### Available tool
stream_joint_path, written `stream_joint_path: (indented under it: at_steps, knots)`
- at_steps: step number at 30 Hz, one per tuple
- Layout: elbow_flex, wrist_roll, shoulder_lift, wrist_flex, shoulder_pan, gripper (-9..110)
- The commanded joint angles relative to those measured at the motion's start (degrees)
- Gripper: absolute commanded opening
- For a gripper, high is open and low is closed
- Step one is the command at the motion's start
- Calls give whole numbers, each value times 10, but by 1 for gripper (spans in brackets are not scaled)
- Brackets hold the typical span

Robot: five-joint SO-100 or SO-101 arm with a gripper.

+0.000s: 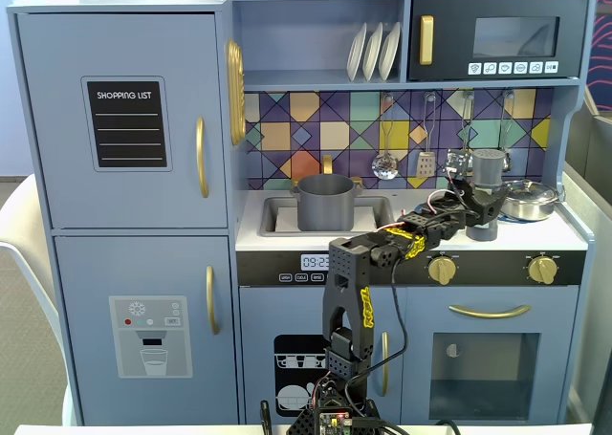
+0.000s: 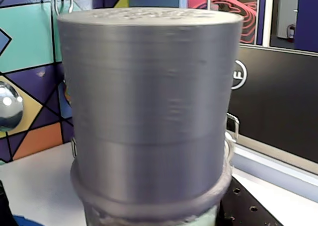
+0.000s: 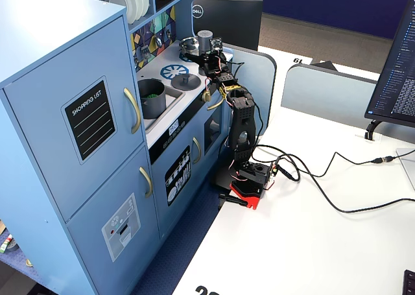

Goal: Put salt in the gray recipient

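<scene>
The salt (image 1: pixel 487 177) is a slim dark gray shaker with a lighter cap, upright at the right end of the kitchen counter. It fills the wrist view (image 2: pixel 149 112), with a strip of pale green label at the bottom edge. My gripper (image 1: pixel 481 208) is closed around its lower body, a finger on each side, with the base at about counter height. In the other fixed view the gripper (image 3: pixel 209 58) holds the salt (image 3: pixel 205 41) too. The gray recipient (image 1: pixel 326 201), a matte dark gray pot, stands in the sink to the left, also seen in the other fixed view (image 3: pixel 151 97).
A shiny steel pan (image 1: pixel 529 199) sits just right of the salt. A flat gray lid with a knob (image 3: pixel 185 81) lies on the burner between salt and pot. Utensils (image 1: pixel 385 165) hang on the tiled back wall. A shelf and microwave (image 1: pixel 497 38) overhang the counter.
</scene>
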Motion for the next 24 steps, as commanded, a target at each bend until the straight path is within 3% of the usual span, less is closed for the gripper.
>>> stream_joint_path:
  at_steps: [1,3,5,6,11,15,24]
  knots:
    - [-69,1,-8,-3,-11,52]
    - [-72,-2,-11,-7,-13,38]
    - [-73,-17,-11,-11,-21,8]
    - [-75,-10,-10,-14,-24,0]
    - [-69,81,57,-6,-28,0]
    - [-68,175,169,85,-51,0]
    - [-145,623,353,415,-204,0]
